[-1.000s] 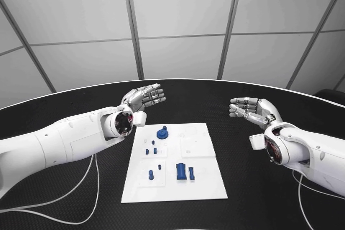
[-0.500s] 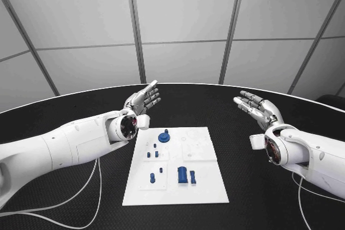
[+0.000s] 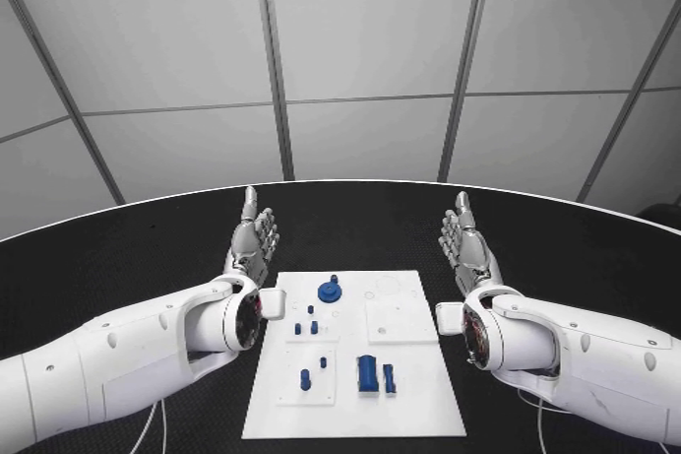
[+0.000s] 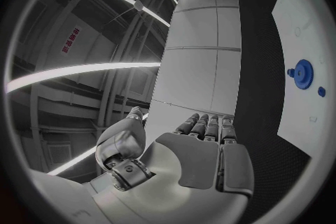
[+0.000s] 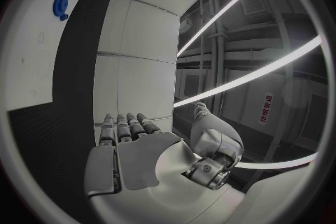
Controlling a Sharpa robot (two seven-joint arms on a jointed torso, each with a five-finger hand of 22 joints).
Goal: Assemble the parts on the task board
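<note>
Parts in blue lie on the white task board [image 3: 398, 375], which we find flat in the middle of the black table [image 3: 114, 267], between our two forearms. Toward the board's far end sits a round part with a knob [image 3: 330, 292]; nearer to us come a pair of small pegs [image 3: 305, 328], one single peg [image 3: 322, 361], a longer peg [image 3: 304, 379], and a blocky part [image 3: 368, 373] with a slim piece [image 3: 389, 377] just beside it. We hold our left hand [image 3: 253, 237] raised off the table at the board's far left corner, fingers straight and spread a little, gripping nothing. Our right hand [image 3: 467, 239] stands the same way at the far right corner, fingers extended and empty. Neither hand touches the board or any part. From the left wrist we see our palm [image 4: 196, 154] flat, the round part to one side on the board.
</note>
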